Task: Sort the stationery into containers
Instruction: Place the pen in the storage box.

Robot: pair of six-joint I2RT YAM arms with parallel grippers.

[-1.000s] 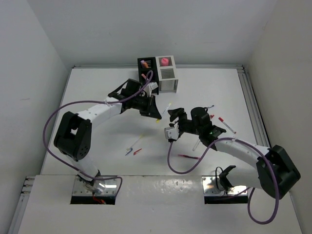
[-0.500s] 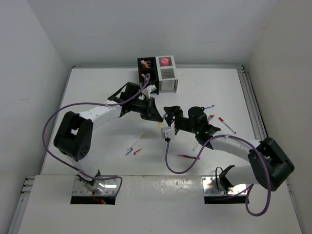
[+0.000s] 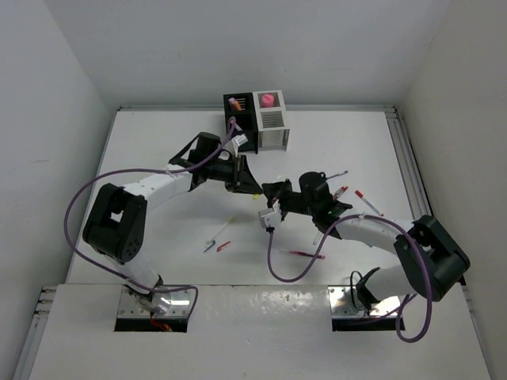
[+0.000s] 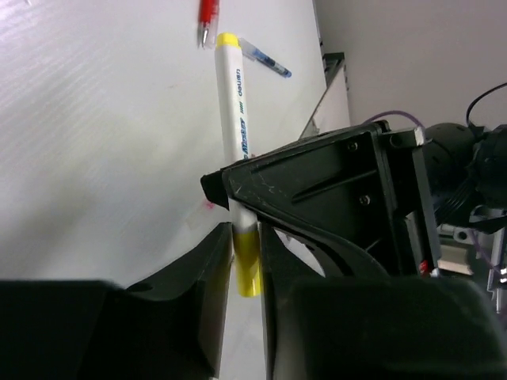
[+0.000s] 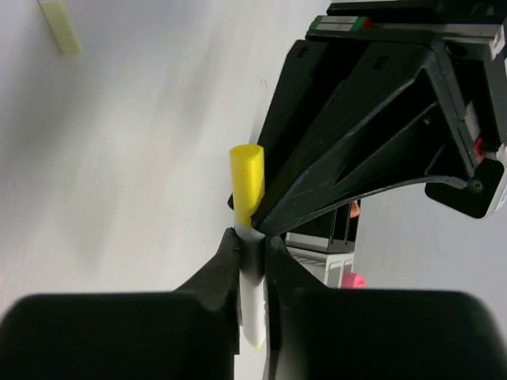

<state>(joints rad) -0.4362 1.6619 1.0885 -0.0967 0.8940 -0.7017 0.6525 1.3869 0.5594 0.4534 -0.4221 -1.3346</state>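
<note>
A white marker with yellow ends is between both grippers above the middle of the table. My left gripper is letting go of its yellow end. My right gripper is shut on the white barrel just below the yellow cap. In the top view the left gripper and the right gripper meet tip to tip. The black container and the white container stand joined at the back, with a pink piece in the white one.
Loose stationery lies on the table: a red pen, a blue bit and a red bit at the front left, a red-capped pen and thin pens on the right. A pale yellow piece lies nearby.
My right gripper has moved left to the left gripper and shut on the marker that the left gripper is letting go of. The left arm has shifted slightly toward the front.
</note>
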